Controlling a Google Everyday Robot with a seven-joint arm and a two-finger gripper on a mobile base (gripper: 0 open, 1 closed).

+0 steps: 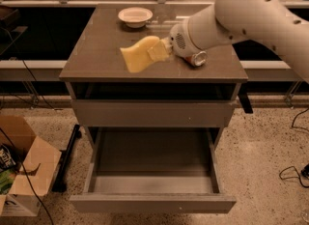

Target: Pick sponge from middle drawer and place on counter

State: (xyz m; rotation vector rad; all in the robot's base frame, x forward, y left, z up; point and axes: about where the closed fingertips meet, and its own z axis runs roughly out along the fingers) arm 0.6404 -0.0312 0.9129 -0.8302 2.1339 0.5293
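Note:
The pale yellow sponge (136, 55) is held in my gripper (156, 51), bent and tilted, just above the left-middle of the counter (96, 50). The gripper's cream fingers (159, 50) are shut on the sponge's right end. My white arm reaches in from the upper right. The middle drawer (152, 203) is pulled out below, and its dark floor shows nothing in it.
A white bowl (135, 15) sits at the back of the counter. A red soda can (197, 58) lies on its side right of the gripper, partly hidden by the wrist. A cardboard box (24, 171) and cables lie on the floor at left.

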